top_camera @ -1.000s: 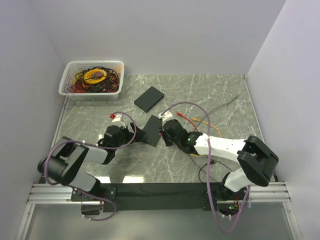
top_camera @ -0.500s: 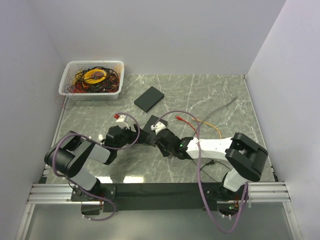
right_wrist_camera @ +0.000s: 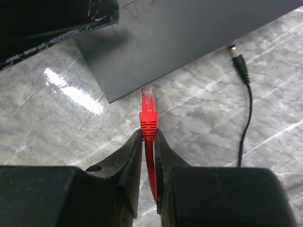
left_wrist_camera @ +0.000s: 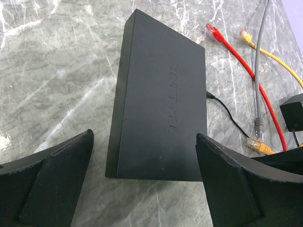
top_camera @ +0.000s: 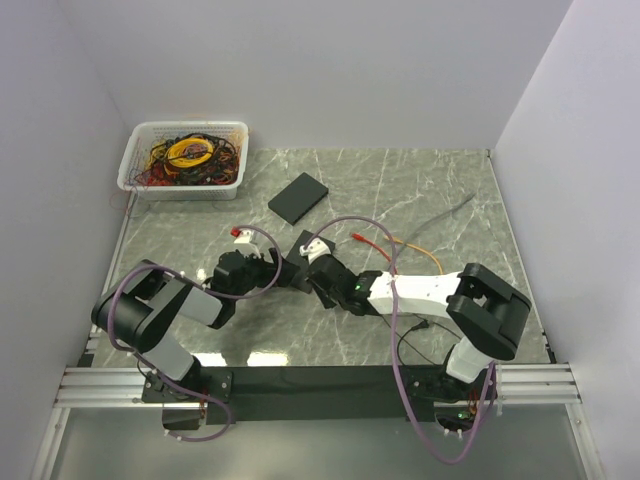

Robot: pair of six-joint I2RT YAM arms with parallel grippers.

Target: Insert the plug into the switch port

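The black switch (left_wrist_camera: 161, 99) lies flat on the marble table, between my two grippers in the top view (top_camera: 296, 260). My left gripper (left_wrist_camera: 142, 189) is open, one finger on either side of the switch's near end, not touching it. My right gripper (right_wrist_camera: 148, 137) is shut on the red plug (right_wrist_camera: 147, 118) by its boot. The plug's clear tip reaches the switch's side edge (right_wrist_camera: 189, 38) near a corner. No port shows in any view. The red cable's other plug (left_wrist_camera: 212, 32) lies loose beyond the switch.
A yellow cable (left_wrist_camera: 265, 52), a grey cable (left_wrist_camera: 259, 94) and a black barrel connector (right_wrist_camera: 238, 61) lie right of the switch. A second black box (top_camera: 298, 197) sits farther back. A white basket (top_camera: 186, 158) of tangled cables stands at the back left.
My right gripper has moved down with the red plug, beside the switch. My left gripper has shifted slightly toward the switch's other side.
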